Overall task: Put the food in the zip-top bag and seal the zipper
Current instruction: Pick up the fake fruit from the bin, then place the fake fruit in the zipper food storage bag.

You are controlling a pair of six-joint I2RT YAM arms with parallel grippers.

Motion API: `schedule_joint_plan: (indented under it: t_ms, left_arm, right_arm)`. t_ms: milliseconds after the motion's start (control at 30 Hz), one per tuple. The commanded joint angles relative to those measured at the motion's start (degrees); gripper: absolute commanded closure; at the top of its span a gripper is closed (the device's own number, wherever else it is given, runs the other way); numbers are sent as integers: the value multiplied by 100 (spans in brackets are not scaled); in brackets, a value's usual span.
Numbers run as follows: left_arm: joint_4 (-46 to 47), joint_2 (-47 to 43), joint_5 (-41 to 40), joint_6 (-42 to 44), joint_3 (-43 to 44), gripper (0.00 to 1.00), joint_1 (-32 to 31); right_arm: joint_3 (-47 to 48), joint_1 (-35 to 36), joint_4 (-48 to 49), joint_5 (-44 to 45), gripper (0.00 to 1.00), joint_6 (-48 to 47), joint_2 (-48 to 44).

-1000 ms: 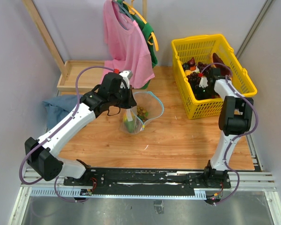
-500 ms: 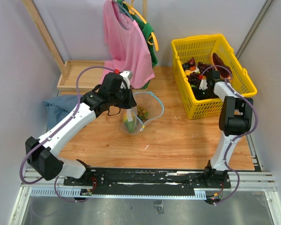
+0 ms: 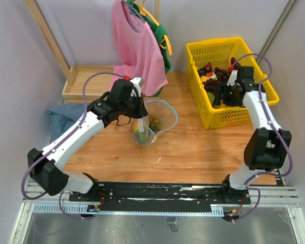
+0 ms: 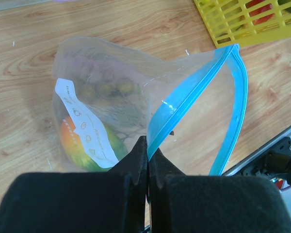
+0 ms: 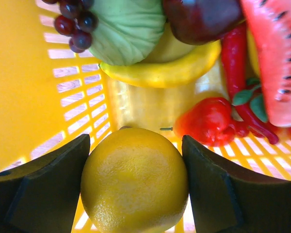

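**Q:** Wooden tabletop (image 3: pixel 193 147), two pincers: what does each hold?
**A:** Right gripper (image 5: pixel 136 160) clasps a yellow lemon (image 5: pixel 134 194) inside the basket (image 5: pixel 34 97). Left gripper (image 4: pixel 148 150) pinches the zipper (image 4: pixel 233 111), propping the zip-top bag (image 4: pixel 102 82) open.
**Q:** Progress?
**A:** Some food (image 4: pixel 72 138) bagged; more waits in the basket; sealing not begun.

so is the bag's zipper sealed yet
No, the zipper gapes open in a wide loop, with the left hand pinching one side of it.
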Motion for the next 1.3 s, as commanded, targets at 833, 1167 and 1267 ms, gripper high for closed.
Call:
schedule_joint_plan:
  t_ms: [833,1167,1267]
  left_arm:
    - [10,-108,371,-156,207,100,53]
    - [108,-92,459,-309,151,100,48]
    - [130,-96,516,-327,133,100,53]
  right_arm:
    - [-771,3302,2645,162,59,990,-2836]
    - [-1164,4492,3482,-262,58,1404,-1999]
    - [-1363,4608,3691,-202,58,1456,-1813]
